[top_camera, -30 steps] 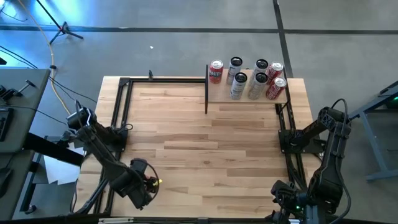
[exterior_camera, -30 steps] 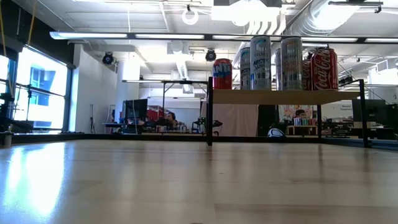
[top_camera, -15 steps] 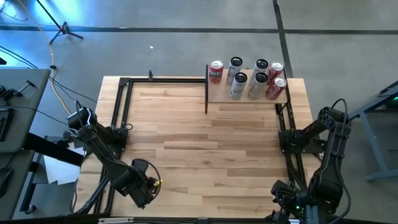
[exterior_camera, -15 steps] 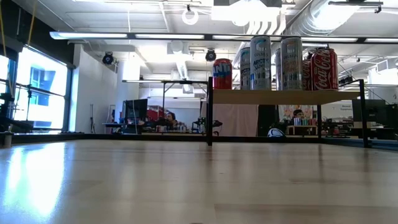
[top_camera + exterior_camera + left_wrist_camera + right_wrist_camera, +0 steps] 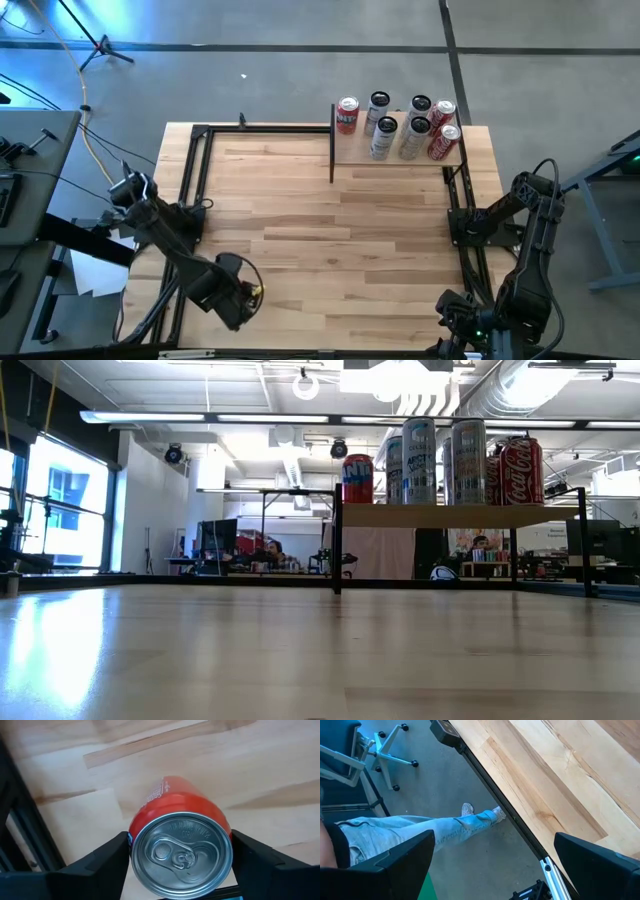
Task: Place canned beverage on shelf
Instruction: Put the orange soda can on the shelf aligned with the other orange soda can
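One red can (image 5: 181, 840) between left hand (image 5: 180, 865) fingers

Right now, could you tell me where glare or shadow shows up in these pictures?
Low view: bright window glare washes the tabletop at left. Left wrist view: the red can casts a soft shadow on the wood and its lid shines. High view: bright glare at top left, with a blue cast on the floor.

The red can (image 5: 181, 845) is within the left wrist view; its label is unreadable. The person's leg (image 5: 420, 832) runs out of frame.
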### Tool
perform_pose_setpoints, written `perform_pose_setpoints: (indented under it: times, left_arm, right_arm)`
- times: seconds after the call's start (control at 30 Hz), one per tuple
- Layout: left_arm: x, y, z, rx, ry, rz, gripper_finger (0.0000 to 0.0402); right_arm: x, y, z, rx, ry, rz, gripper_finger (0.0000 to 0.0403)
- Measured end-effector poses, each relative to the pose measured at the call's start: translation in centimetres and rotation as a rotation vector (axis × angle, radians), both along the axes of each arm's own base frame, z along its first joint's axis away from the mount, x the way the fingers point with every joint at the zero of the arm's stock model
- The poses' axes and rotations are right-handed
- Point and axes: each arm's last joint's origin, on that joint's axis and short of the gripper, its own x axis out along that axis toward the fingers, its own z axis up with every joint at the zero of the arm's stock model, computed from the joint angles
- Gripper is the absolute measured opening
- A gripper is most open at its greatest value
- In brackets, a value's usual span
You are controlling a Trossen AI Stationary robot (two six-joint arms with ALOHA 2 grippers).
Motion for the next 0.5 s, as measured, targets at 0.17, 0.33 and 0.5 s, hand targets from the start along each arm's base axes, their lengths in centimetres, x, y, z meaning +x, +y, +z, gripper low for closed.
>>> perform_pose_setpoints:
  times: [0.17,0.33,0.5]
  left_arm:
    - [1.9,1.5,0.8,-0.030,-0.025,-0.073,0.0250]
    - [3.9,4.0,1.7,-0.044,-0.017,-0.212,0.0246]
    - [6.5,7.4,2.9,-0.054,-0.054,-0.354,0.0246]
  right_arm:
    - [0.0,0.0,0.0,0.000,0.000,0.000,0.0399]
    - [0.0,0.0,0.0,0.000,0.000,-0.001,0.0399]
    - [0.0,0.0,0.0,0.000,0.000,0.000,0.0399]
